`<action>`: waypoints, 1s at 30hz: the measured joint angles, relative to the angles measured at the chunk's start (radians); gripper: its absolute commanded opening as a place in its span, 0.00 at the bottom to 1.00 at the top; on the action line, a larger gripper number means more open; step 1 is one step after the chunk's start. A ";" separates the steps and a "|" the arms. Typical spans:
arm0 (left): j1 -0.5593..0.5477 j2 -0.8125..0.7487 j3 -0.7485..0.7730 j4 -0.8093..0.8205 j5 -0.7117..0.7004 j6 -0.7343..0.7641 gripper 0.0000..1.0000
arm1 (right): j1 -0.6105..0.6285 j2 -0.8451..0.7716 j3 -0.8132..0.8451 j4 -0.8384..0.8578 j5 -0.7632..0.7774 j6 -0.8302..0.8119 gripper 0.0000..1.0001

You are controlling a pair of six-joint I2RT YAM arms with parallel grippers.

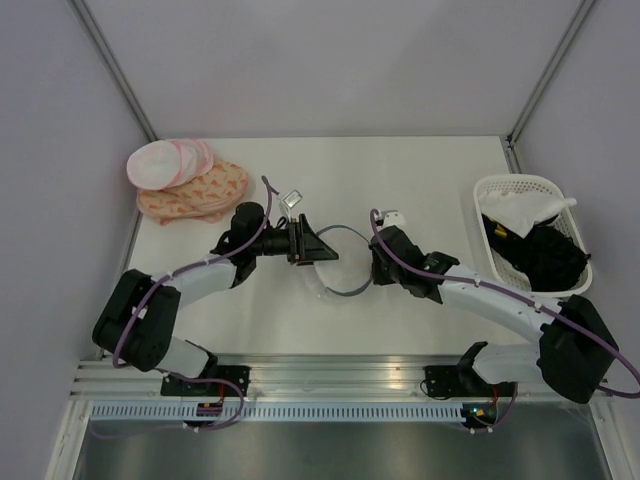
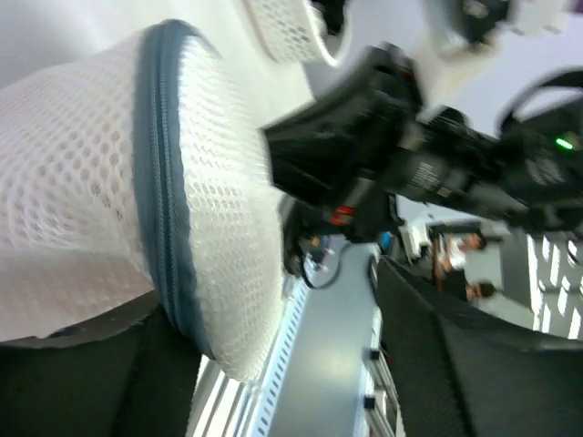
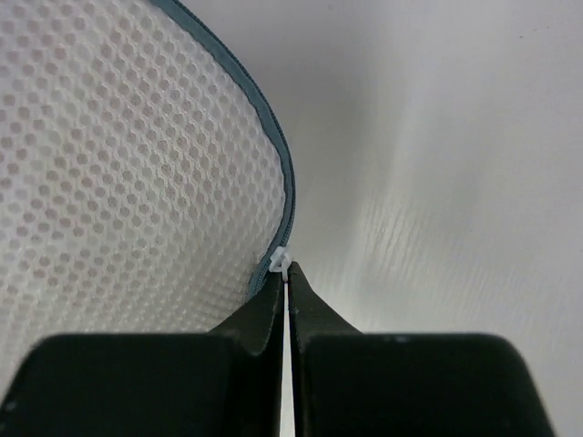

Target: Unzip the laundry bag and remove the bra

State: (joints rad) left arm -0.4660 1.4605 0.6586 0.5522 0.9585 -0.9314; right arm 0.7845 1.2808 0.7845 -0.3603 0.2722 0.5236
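Our left gripper is open, with its fingers spread beside the laundry bag. The bag is in the middle of the table, between our two grippers. Our right gripper pinches the bag's little white zip tab.

Laundry bag largely visible from above, cropped at both wrist views' edges, contents indistinct through mesh.

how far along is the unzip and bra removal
Early. Done: the right fingers are shut on the small white zipper pull at the laundry bag rim. In hand: the left fingers stand apart, the bag against one, and the zipper there looks closed. Left: unzipping and taking the bra out; no bra shows outside the bag.
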 measured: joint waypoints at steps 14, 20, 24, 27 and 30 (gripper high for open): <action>-0.014 -0.473 -0.108 -0.451 -0.608 0.085 0.95 | -0.004 -0.075 -0.026 0.047 -0.275 -0.011 0.00; -0.046 -0.583 -0.257 -0.547 -0.663 0.022 0.94 | -0.003 -0.077 -0.059 0.161 -0.554 -0.015 0.00; -0.050 -0.692 -0.320 -0.610 -0.682 -0.027 0.94 | -0.003 -0.078 -0.060 0.184 -0.576 -0.004 0.00; -0.054 -0.787 -0.334 -0.636 -0.705 -0.062 0.95 | -0.003 -0.089 -0.063 0.181 -0.496 0.032 0.00; -0.063 -0.847 -0.348 -0.633 -0.723 -0.114 0.95 | -0.004 -0.104 -0.080 0.196 -0.463 0.069 0.00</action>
State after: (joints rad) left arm -0.5285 0.6132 0.3103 -0.0807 0.2359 -1.0451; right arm 0.7803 1.1767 0.7048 -0.1638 -0.1909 0.5930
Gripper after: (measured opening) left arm 0.945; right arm 0.007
